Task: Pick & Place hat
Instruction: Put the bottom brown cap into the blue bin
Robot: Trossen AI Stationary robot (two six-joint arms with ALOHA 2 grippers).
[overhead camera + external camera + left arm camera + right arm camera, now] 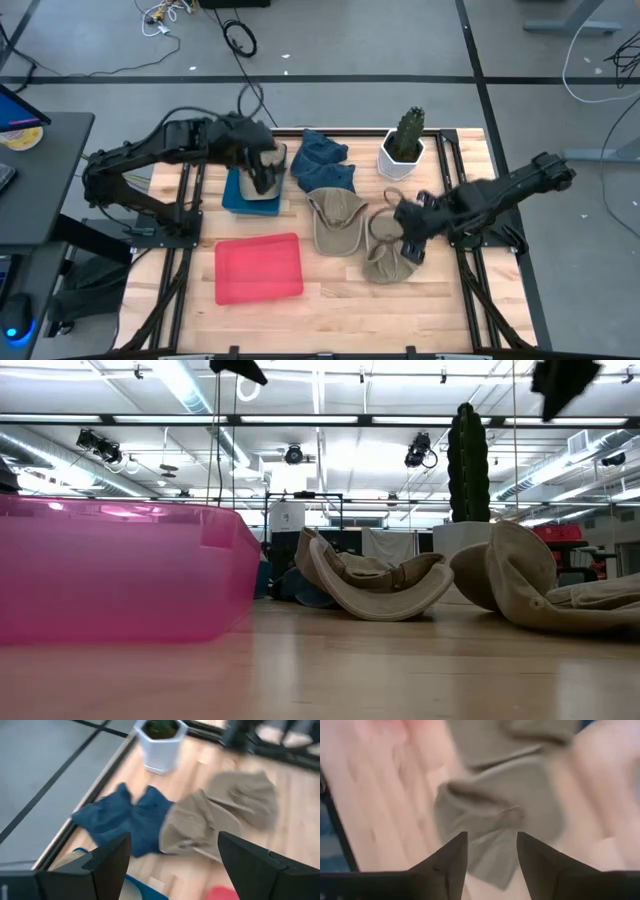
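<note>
Three hats lie on the table: a blue one (325,160) (125,820), a beige one (338,220) (375,585) (197,827), and a khaki one (385,258) (545,585) (502,817) nearest my right arm. My right gripper (410,238) (491,850) hovers open above the khaki hat, raised clear of it (565,385). My left gripper (265,168) (172,855) is open, high above a blue bin (240,195) that has something beige in it (262,190).
A pink bin (258,268) (110,570) stands near the table's near-left part. A cactus in a white pot (403,148) (470,470) (160,745) stands at the far edge, right of the blue hat. Bare wood lies along the near edge.
</note>
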